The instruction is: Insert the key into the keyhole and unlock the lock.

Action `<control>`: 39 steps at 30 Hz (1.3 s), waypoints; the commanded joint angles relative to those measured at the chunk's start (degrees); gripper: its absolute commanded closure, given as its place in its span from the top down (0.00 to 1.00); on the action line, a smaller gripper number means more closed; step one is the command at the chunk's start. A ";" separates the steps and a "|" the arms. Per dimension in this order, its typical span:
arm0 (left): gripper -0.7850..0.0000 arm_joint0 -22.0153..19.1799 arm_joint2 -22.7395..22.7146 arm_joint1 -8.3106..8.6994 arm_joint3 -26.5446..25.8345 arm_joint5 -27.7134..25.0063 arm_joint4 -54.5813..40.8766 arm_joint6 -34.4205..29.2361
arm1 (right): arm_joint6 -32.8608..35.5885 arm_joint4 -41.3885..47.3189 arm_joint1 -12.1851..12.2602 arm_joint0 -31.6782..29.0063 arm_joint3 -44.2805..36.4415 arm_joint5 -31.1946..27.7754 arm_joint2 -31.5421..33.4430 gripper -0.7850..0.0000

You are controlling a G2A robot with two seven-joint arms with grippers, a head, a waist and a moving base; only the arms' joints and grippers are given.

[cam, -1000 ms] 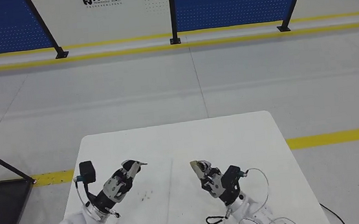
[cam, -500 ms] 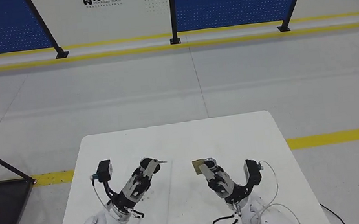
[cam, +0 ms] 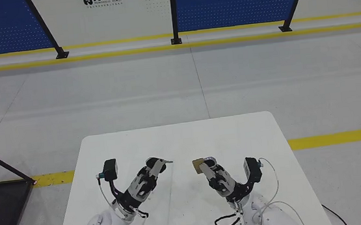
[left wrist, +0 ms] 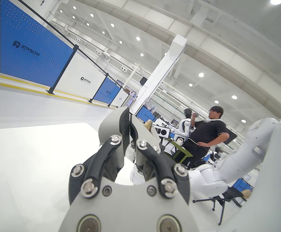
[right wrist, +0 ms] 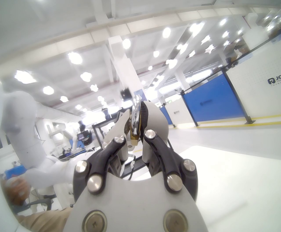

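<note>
A: Where is the lock (cam: 198,164) just now?

B: Up off the tabletop (cam: 169,134), pinched in the right claw (cam: 203,166); the right wrist view has its brass body and bright shackle (right wrist: 134,123) wedged between the two pads, so that claw (right wrist: 137,112) is clamped firmly on it.

A: And the key (cam: 167,161)?

B: Just beside the lock, apart from it, on the side away from the right arm; a thin silvery sliver pokes out of the left claw (cam: 158,163) and points roughly at the lock; I take that for the blade. The left claw's (left wrist: 129,116) pads are pressed together, so I judge it closed on the key's head.

A: Can you see the keyhole?

B: No; it is too small to tell which face of the lock carries it, and that is what the step hangs on.

A: So how should the insertion go?

B: Judging from this, the job is at the lining-up stage; nothing is in the lock yet. Hold the lock steady and let the key do the travelling; bring the blade onto the keyhole's axis first, then push straight along it; a slanted approach would likely skid off the brass or twist the key in the pads.

A: Risks?

B: The grip on so thin a key looks slight; a hard push could make it pivot; go slowly, and turn only once the blade is fully seated.
</note>
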 commanded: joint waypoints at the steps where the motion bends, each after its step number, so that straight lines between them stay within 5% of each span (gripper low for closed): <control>1: 0.00 0.00 0.00 0.00 0.00 0.00 0.00 0.00 | 0.86 0.72 -0.07 -0.16 -0.34 0.46 -0.26 0.00; 10: 0.00 -0.71 3.98 -1.47 1.78 -3.64 -3.28 10.88 | -3.86 10.00 -2.19 -0.06 -1.59 3.94 -3.38 0.00; 22: 0.00 -4.42 13.10 -5.20 8.61 -7.76 6.53 26.96 | -5.70 13.95 -5.21 0.37 -0.60 5.70 -6.42 0.00; 39: 0.00 -9.45 18.69 -7.88 13.17 -4.56 7.49 29.50 | -5.70 13.95 -5.21 0.37 -0.60 5.70 -6.42 0.00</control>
